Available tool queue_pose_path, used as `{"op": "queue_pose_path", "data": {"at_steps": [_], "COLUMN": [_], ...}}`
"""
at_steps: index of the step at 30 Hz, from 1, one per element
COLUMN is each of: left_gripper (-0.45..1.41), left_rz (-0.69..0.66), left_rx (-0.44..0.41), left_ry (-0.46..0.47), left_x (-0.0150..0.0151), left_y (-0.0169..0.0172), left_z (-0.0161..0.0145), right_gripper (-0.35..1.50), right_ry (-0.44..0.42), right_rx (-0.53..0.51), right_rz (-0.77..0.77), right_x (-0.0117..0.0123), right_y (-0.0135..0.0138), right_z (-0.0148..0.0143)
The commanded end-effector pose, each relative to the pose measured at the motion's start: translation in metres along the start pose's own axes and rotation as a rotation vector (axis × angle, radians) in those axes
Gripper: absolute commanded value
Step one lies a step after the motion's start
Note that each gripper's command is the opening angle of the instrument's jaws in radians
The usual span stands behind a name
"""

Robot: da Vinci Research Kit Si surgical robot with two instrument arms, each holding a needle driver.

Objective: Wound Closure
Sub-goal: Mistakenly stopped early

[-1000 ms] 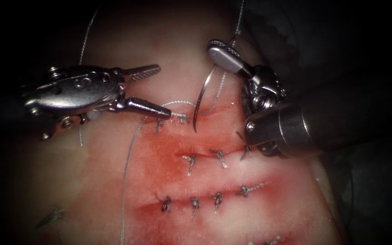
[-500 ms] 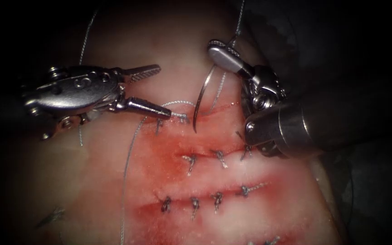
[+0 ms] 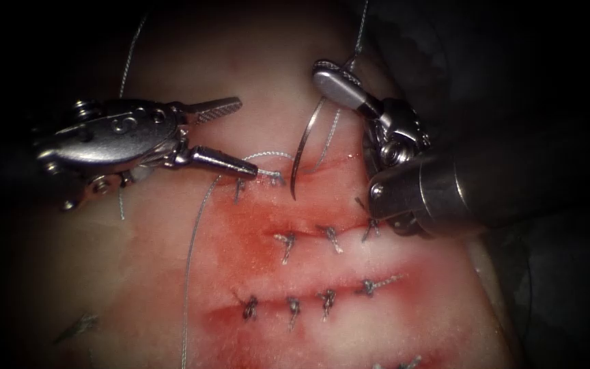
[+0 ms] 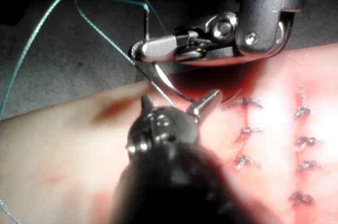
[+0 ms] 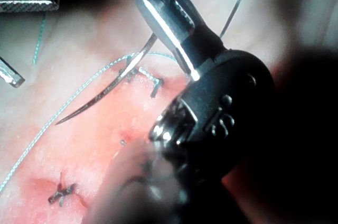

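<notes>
Left tool empty, jaws apart, lower tip by the top cut's stitches — needle clear of tissue, point down over the gaping remainder — right tool clamped near its swaged end; lower cuts already stitched.

- Endoscope: above and in front of the cut.
- Wrist views: very close, along each shaft.
- All share the needle beside the cut.
</notes>
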Motion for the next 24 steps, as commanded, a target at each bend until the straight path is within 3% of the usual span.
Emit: {"op": "queue_pose_path", "data": {"at_steps": [1,17,18,20,22,24], "left_gripper": [0.69,0.69,0.59,0.17,-0.05,-0.39], "left_rz": [0.003,0.003,-0.043,-0.127,-0.166,-0.169], "left_rx": [-0.001,-0.001,-0.004,0.011,0.018,0.024], "left_ry": [-0.008,-0.008,-0.010,-0.012,-0.013,-0.012], "left_x": [-0.0019,-0.0019,-0.0019,-0.0018,-0.0016,-0.0014], "left_y": [0.0005,0.0005,0.0004,0.0006,0.0008,0.0011], "left_z": [0.0004,0.0004,0.0004,0.0002,-0.0001,-0.0003], "right_gripper": [-0.35,-0.35,-0.30,-0.25,-0.19,-0.35], "right_ry": [-0.001,-0.001,0.004,0.039,0.071,0.067], "right_rx": [-0.002,-0.002,0.000,-0.058,-0.090,-0.049], "right_rz": [0.002,0.002,0.037,0.066,0.091,0.099], "right_x": [0.0008,0.0008,0.0007,0.0005,0.0003,0.0003], "right_y": [0.0000,0.0000,0.0000,0.0002,0.0006,0.0008], "right_z": [0.0003,0.0003,0.0002,0.0001,0.0002,0.0001]}}
